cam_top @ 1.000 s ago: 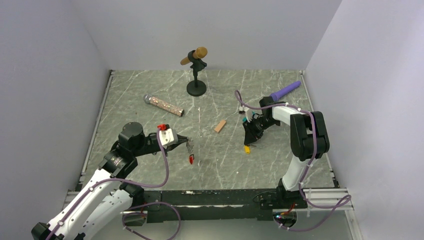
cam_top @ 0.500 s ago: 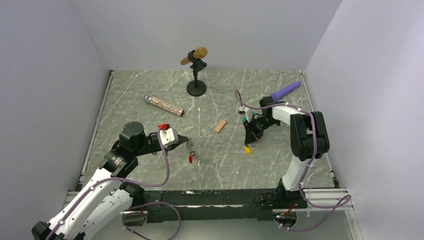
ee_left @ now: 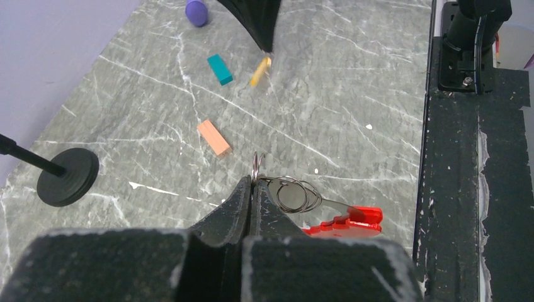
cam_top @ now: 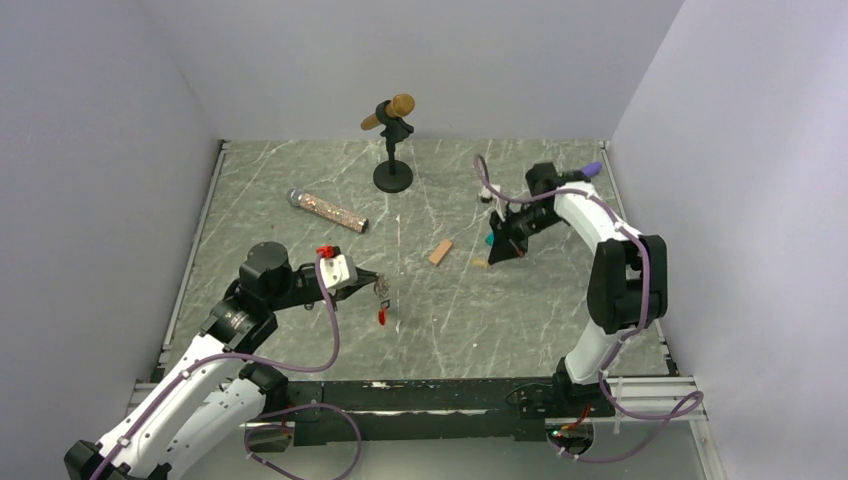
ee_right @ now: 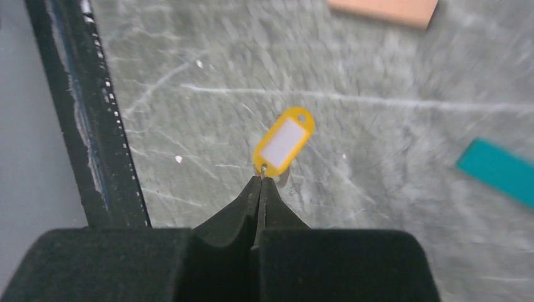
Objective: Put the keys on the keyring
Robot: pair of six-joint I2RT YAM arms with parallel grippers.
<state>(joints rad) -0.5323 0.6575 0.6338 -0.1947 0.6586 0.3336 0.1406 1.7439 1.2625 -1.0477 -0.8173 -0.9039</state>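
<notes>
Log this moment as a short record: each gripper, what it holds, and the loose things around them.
left gripper: shut on the keyring, red fob dangling from it
right gripper: shut on the end of the yellow key tag
loose blocks: teal block, orange block, lying apart
other items: purple stick, microphone on stand, glittery microphone lying flat
task state: tag not yet on the keyring

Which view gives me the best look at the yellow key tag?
Right wrist: the yellow key tag sits large and mid-frame, pinched at one end by the right gripper. Left wrist shows it small and far off; top external shows a mere speck.
</notes>
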